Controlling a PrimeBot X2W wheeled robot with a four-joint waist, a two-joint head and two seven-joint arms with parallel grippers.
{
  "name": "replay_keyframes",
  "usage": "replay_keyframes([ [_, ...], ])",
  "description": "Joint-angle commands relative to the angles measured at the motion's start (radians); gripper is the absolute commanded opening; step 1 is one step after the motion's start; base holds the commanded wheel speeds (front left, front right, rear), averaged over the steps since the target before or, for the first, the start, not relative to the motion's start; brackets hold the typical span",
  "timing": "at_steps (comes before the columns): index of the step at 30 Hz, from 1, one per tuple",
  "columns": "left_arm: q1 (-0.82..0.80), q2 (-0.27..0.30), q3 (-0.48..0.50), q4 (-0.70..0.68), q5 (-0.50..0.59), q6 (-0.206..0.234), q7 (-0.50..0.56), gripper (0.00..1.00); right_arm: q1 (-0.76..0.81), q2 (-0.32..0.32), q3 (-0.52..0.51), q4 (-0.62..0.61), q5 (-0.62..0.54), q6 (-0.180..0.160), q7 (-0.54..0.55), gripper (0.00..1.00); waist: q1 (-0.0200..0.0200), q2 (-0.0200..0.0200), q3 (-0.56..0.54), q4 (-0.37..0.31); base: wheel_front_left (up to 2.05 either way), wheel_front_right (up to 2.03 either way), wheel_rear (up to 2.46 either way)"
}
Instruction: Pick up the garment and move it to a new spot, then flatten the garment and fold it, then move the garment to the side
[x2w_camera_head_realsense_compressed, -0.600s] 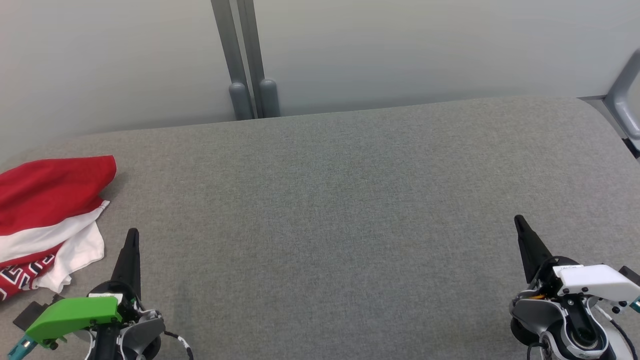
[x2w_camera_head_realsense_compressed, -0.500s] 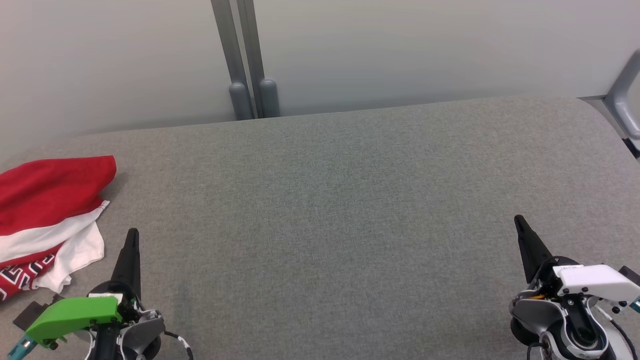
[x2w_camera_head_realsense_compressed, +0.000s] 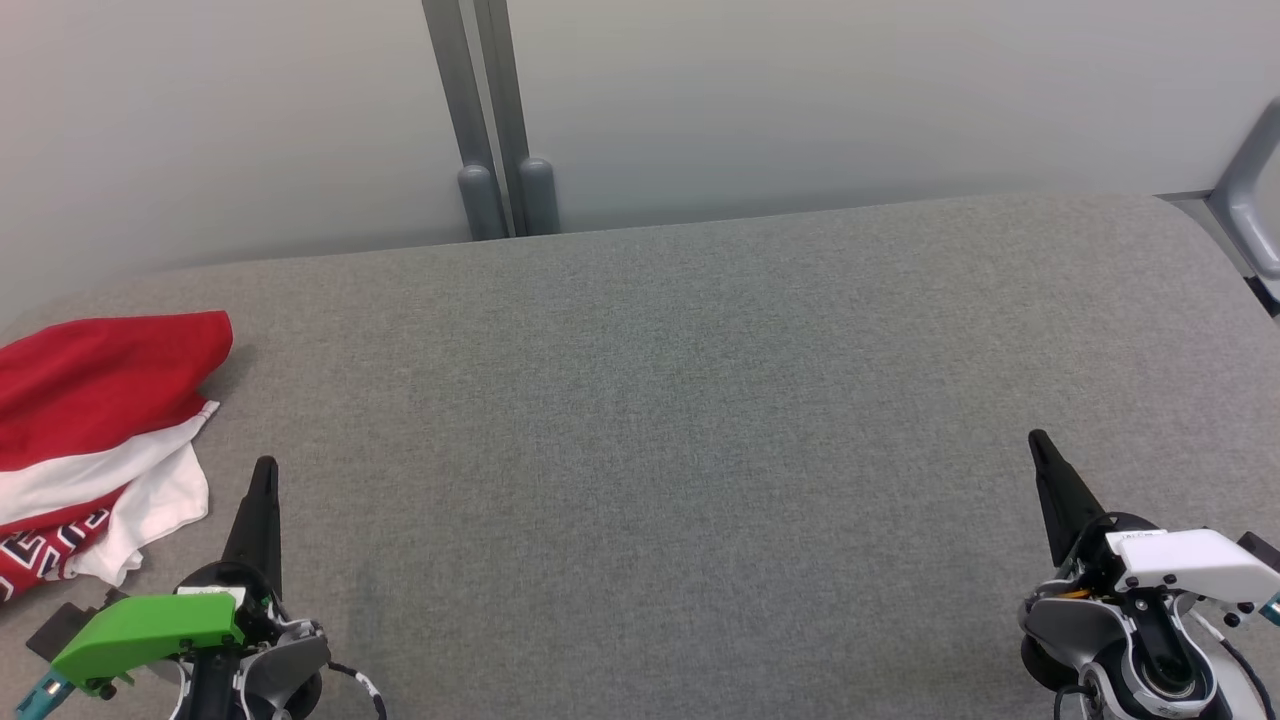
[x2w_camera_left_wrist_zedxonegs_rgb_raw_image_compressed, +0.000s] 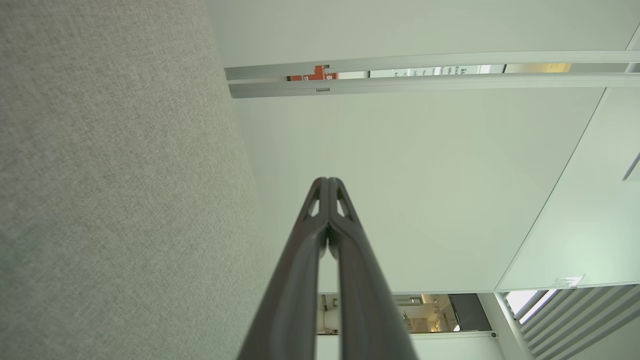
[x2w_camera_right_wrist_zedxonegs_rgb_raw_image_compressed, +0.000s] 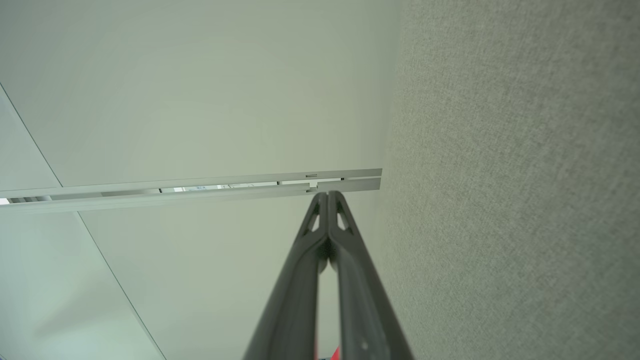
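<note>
Nothing has moved: you have one garment (x2w_camera_head_realsense_compressed: 95, 400) at left on the table (x2w_camera_head_realsense_compressed: 650, 400), and two pincers, left gripper (x2w_camera_head_realsense_compressed: 265, 468) and right gripper (x2w_camera_head_realsense_compressed: 1037, 440), both fully closed, empty.

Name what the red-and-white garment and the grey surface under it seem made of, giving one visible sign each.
Garment: probably soft matte cloth; it lies in limp folds. Surface: probably grey woven fabric covering, matte; fine speckled weave shows, no shine.
</note>
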Motion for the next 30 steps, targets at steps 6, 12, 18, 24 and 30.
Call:
replay_keyframes([
  [6, -0.012, 0.002, 0.001, 0.000, 0.007, -0.004, 0.002, 0.00, -0.006, -0.001, 0.000, 0.001, 0.005, 0.001, 0.002, 0.00, 0.0000, 0.0000, 0.000, 0.000, 0.00, 0.00, 0.00],
  [12, 0.000, 0.000, 0.000, 0.000, 0.000, 0.000, 0.000, 1.00, 0.000, 0.000, 0.000, 0.000, 0.000, 0.000, 0.000, 1.00, 0.0000, 0.0000, 0.000, 0.000, 0.00, 0.00, 0.00],
  [18, 0.021, -0.004, -0.019, 0.022, 0.006, 0.005, -0.016, 1.00, 0.028, 0.006, 0.006, 0.010, -0.006, 0.000, -0.016, 1.00, 0.0000, 0.0000, 0.000, 0.000, 0.00, 0.00, 0.00],
  [24, 0.024, -0.001, -0.050, 0.014, 0.035, 0.015, -0.047, 1.00, 0.047, -0.001, 0.019, -0.012, -0.042, 0.000, -0.046, 1.00, 0.0000, 0.0000, 0.000, 0.000, 0.00, 0.00, 0.00],
  [30, 0.026, 0.009, -0.077, 0.008, 0.096, 0.032, -0.076, 1.00, 0.058, -0.019, 0.036, -0.035, -0.132, 0.000, -0.075, 1.00, 0.0000, 0.0000, -0.001, -0.001, 0.00, 0.00, 0.00],
])
